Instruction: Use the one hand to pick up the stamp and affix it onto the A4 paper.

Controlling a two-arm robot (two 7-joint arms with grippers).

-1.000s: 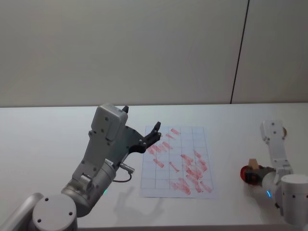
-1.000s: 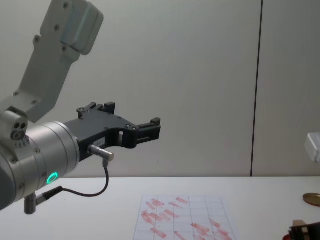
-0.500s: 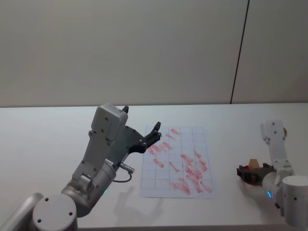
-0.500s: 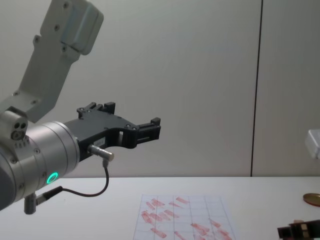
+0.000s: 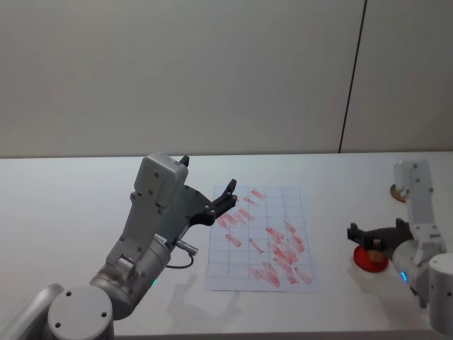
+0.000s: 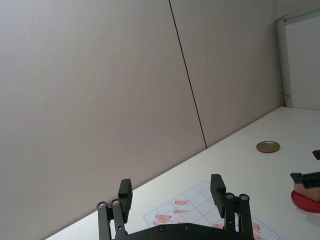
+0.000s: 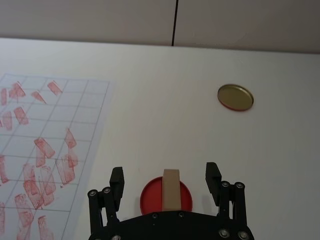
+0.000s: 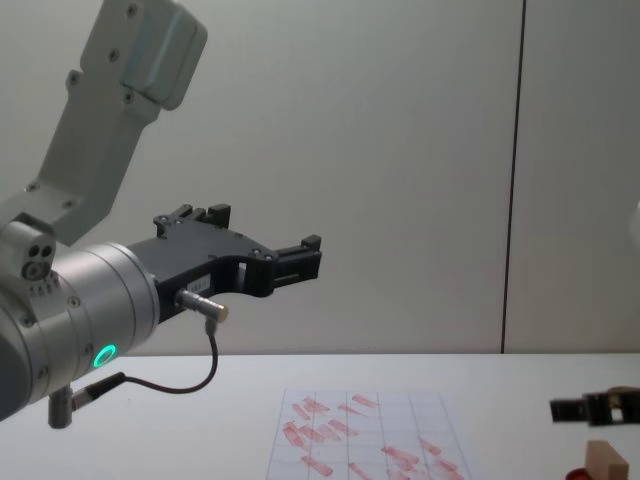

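Right claw (image 7: 165,181) spread wide, empty, poised above stamp (image 7: 171,189); stamp upright on red disc (image 7: 150,197), right of paper (image 5: 259,237); left claw (image 5: 225,193) released, raised over paper.

The left arm is silver and pale grey with a green glowing ring, a looped black cable and a black two-finger gripper (image 8: 300,258) with small screws. The right arm is rounded grey-white, blue-lit, ending in a black gripper (image 7: 166,184).
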